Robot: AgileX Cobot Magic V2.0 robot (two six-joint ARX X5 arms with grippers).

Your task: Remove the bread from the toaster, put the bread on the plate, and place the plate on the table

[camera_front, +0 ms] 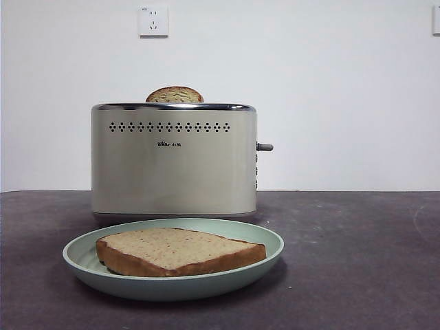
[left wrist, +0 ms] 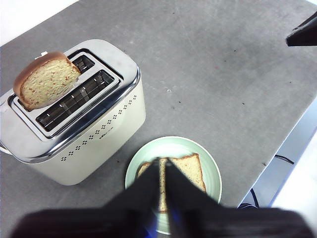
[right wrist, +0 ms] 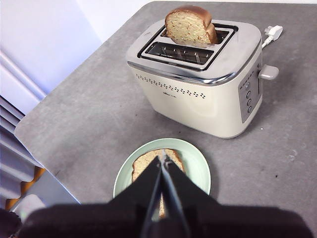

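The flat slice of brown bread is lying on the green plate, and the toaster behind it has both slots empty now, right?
Not quite. The thick, brown-crusted slice of bread does lie flat on the round, pale mint-green plate, but the boxy cream toaster isn't empty. The left wrist view shows a second domed slice standing in one slot; only the other slot is empty.

Toaster [camera_front: 174,159] logo too small to read. Second slice [camera_front: 174,95] mostly hidden in slot, dome only. Front view: no claw visible. Wrist views: claws cover part of bread [left wrist: 190,170].
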